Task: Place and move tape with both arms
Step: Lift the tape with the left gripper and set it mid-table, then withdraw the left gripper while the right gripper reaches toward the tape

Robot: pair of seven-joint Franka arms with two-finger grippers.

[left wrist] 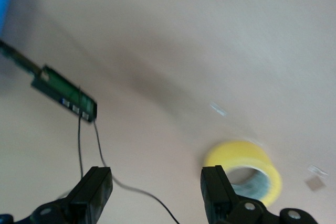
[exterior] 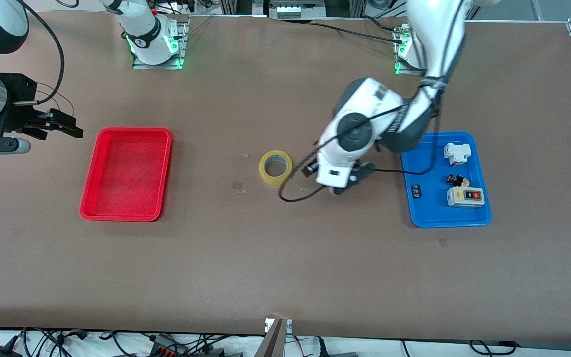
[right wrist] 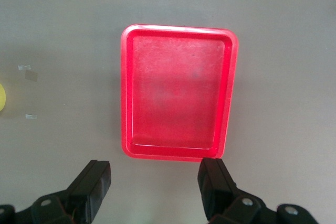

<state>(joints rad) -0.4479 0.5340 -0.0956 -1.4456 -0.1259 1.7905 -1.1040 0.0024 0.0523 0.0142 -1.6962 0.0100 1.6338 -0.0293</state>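
One roll of yellow tape (exterior: 275,167) lies on the table (exterior: 285,267). There are two trays: one red tray (exterior: 127,173) and one blue tray (exterior: 446,181). The blue tray holds four small items: one grey switch box (exterior: 465,197) with red and black buttons, one white part (exterior: 457,153), one small red-and-black part (exterior: 456,180) and one small black piece (exterior: 416,191). Two robot arms are present, each with one gripper: the left gripper (left wrist: 157,192) and the right gripper (right wrist: 155,187), both with fingers spread apart
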